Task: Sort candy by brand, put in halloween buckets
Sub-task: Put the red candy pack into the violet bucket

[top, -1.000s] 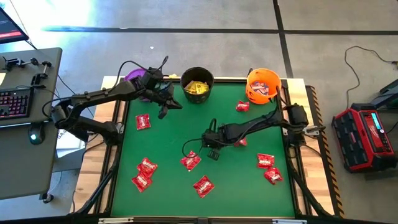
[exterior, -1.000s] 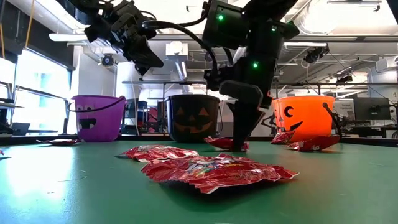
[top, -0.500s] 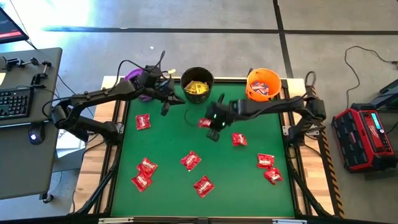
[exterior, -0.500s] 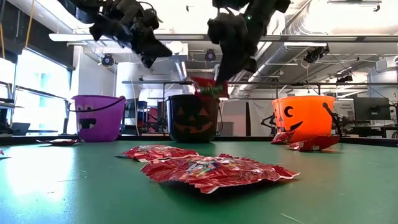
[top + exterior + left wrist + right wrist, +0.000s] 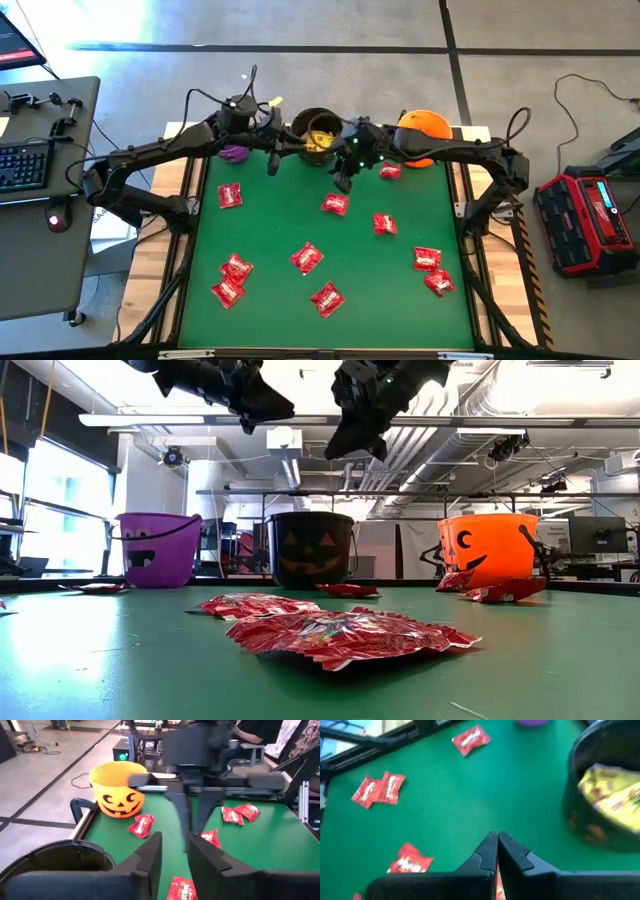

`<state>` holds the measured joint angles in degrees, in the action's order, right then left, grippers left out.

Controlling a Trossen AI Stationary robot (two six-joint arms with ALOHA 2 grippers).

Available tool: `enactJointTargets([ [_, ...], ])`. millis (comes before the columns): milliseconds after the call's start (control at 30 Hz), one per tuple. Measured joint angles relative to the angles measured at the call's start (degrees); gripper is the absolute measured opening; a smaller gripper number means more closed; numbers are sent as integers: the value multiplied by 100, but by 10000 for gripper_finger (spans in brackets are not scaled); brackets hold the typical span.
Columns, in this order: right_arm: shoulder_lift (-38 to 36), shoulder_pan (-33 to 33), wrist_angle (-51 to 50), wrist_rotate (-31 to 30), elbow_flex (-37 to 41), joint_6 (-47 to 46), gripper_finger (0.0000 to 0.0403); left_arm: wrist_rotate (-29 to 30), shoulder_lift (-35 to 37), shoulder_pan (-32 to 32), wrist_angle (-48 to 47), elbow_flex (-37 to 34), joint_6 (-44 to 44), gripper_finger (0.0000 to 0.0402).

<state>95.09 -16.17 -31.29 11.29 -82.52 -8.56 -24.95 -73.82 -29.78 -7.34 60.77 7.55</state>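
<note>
Right jaws: the right gripper (image 5: 343, 182) hung pressed closed and empty, just in front of the black bucket (image 5: 318, 133).
Left jaws: the left gripper (image 5: 272, 166) hung beside that bucket's left side with a narrow gap between its fingers (image 5: 150, 852), nothing in them.
Arm pose: both arms reached in from the worktop's (image 5: 270, 240) sides, meeting near the back edge, raised well above the surface in the low view.
Buckets: purple bucket (image 5: 157, 548), black and orange bucket (image 5: 422, 133) stood in a row along the back edge.
Only from above: yellow packets (image 5: 321, 140) lay inside the black bucket; the low view hid them.
Red packets: scattered flat over the green worktop; one red packet (image 5: 335, 204) lay just in front of the right gripper, its long axis running roughly left to right.
</note>
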Motion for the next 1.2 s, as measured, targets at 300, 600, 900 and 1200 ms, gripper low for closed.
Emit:
enactJointTargets([
  [300,4,-278,-12,29,0,568,0,13,0,-4,-85,34,-149,117],
  [600,-12,-297,-625,34,173,1081,0,13,-7,-1,-224,34,-392,100],
  [900,-1080,-305,505,-41,1824,266,0,13,-31,111,-239,34,-406,74],
  [1200,-3044,-103,674,-1346,3157,-369,0,191,-158,483,-296,34,-433,22],
])
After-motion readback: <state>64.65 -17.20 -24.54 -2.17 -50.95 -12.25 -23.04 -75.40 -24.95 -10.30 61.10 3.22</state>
